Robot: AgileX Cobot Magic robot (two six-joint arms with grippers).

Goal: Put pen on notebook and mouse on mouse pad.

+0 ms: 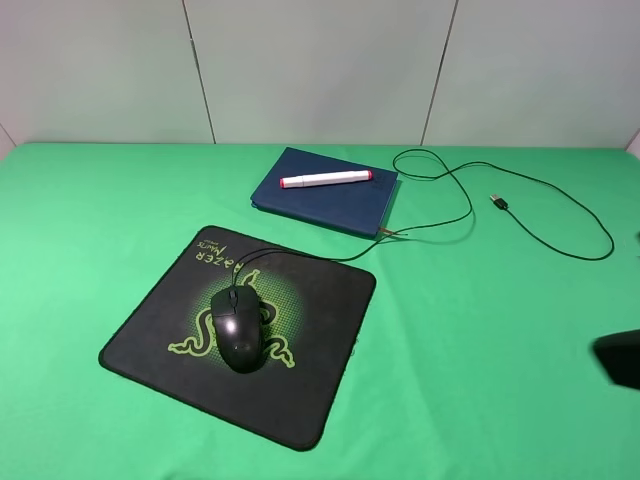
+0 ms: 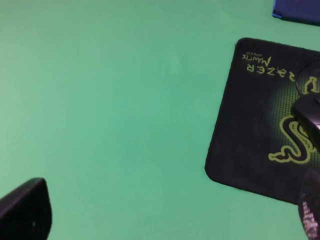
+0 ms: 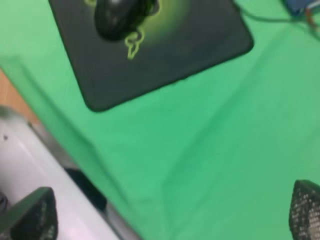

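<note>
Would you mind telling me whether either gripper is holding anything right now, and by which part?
Nothing is held. Both grippers are open and empty, the pen lies on the notebook, and the mouse sits on the mouse pad.

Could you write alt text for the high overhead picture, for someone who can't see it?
A black mouse sits on a black mouse pad on a green table. Behind, a white pen lies on a blue notebook.

White pen (image 1: 326,179) with red caps lies flat across navy notebook (image 1: 325,192), well beyond both grippers. Black mouse (image 1: 237,327) sits centred on the Razer mouse pad (image 1: 165,310), ahead of the left gripper (image 2: 165,212) and up-left of the right gripper (image 3: 172,212).
</note>
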